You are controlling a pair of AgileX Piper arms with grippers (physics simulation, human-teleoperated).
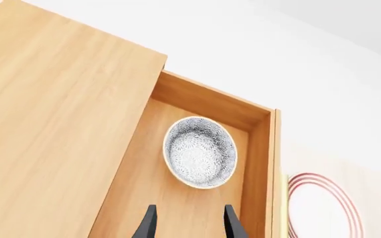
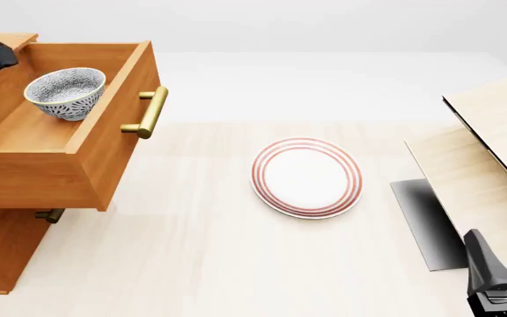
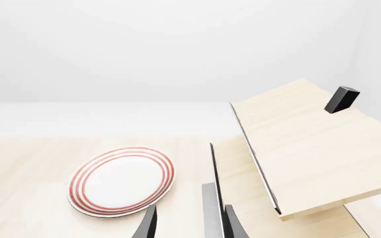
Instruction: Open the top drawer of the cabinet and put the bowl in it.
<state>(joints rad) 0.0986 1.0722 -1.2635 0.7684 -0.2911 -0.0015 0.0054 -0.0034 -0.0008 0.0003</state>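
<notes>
The bowl sat in the open top drawer at the front view's upper left, both the left gripper and the right gripper spread and empty, so a careless left retreat could clip it.

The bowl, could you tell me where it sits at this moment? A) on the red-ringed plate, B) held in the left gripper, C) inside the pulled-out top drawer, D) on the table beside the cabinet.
C: the front view shows the bowl resting upright on the wood floor of the open top drawer, and the left wrist view shows the left gripper open and clear of it.
</notes>
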